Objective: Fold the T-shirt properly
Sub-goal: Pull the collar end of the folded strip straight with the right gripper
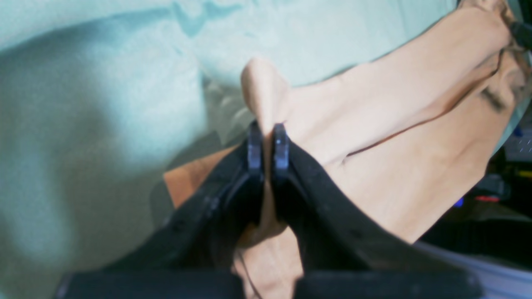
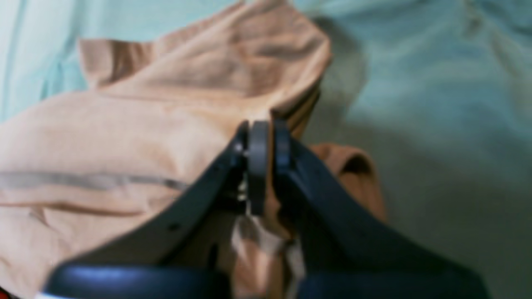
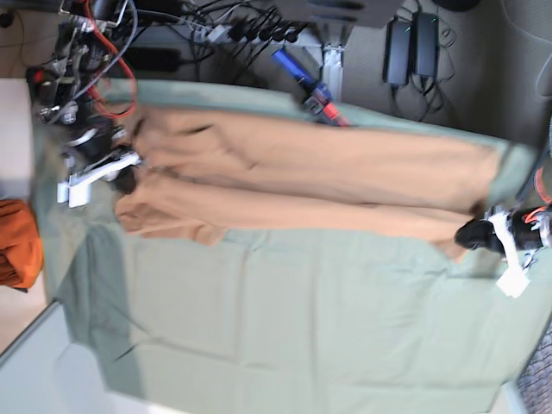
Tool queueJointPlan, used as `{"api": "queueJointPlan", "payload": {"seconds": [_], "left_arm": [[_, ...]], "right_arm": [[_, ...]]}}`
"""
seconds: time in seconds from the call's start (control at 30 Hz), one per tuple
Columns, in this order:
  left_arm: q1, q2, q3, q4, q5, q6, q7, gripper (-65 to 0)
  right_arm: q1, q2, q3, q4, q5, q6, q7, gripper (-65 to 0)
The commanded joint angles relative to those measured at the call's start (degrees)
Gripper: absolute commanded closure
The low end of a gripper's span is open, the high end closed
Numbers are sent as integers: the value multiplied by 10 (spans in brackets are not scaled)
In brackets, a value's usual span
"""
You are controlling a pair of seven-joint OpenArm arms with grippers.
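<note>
I find the T-shirt (image 3: 310,185) stretched lengthwise across the far half of the green table cloth (image 3: 302,328), folded along its length. My left gripper (image 1: 268,143) is clamped on a pinch of fabric at one end; my right gripper (image 2: 264,143) is clamped on the shirt's edge at the other end. An orange cloth bundle (image 3: 17,241) sits off the table cloth

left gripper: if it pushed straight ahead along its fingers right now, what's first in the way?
The T-shirt itself: the left gripper is shut on a pinched fold that pokes up just past its tips. Beyond that fold, the pale green table cloth looks like the next surface, though depth is unclear in the blurred wrist view.
</note>
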Motion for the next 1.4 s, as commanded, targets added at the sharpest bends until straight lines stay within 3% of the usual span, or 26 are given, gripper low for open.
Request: {"api": "queueJointPlan", "payload": {"seconds": [0.0, 0.13, 0.17, 0.23, 0.27, 0.3, 0.67, 0.8, 1.13, 1.37], "left_arm": [[-11, -11, -5, 9, -9, -9, -9, 0], [-11, -11, -5, 9, -9, -9, -10, 0], [-11, -11, -5, 9, -9, -9, -10, 0], [-11, -11, -5, 9, -9, -9, -10, 0], [-11, -11, -5, 9, -9, -9, -10, 0], [-11, -11, -5, 9, -9, -9, -10, 0], [-9, -11, -5, 9, -9, -9, -10, 0], [-9, -11, -5, 9, -9, -9, -10, 0], [-9, -11, -5, 9, 6, -9, -10, 0], [-10, -11, -5, 9, 3, -9, -17, 0]], "right_arm": [[-4, 11, 12, 23, 10, 49, 12, 0], [-33, 11, 22, 39, 10, 49, 17, 0], [-37, 11, 22, 38, 10, 49, 17, -41], [-42, 11, 22, 38, 10, 49, 20, -265], [-42, 11, 22, 38, 10, 49, 19, -350], [-42, 11, 22, 39, 10, 49, 19, -394], [-36, 12, 92, 92, 23, 49, 30, -401], [2, 16, 85, 78, 12, 49, 52, -401], [202, 19, -85, -155, -104, 49, 88, -401], [213, 19, -158, -189, -103, 55, 56, -399]]}}
